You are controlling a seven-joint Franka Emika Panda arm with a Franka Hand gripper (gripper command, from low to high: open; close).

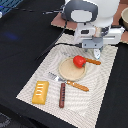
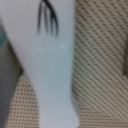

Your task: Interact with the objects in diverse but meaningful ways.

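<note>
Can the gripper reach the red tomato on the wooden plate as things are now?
Probably yes. The red tomato sits uncovered on the wooden plate, with nothing above it, and the arm hangs close behind it. How far the gripper's fingers are open cannot be made out in either view, so their state is unknown.

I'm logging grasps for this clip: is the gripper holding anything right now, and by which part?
Cannot be told. The gripper hangs above the placemat beside the tomato; its fingertips are not clearly visible.
</note>
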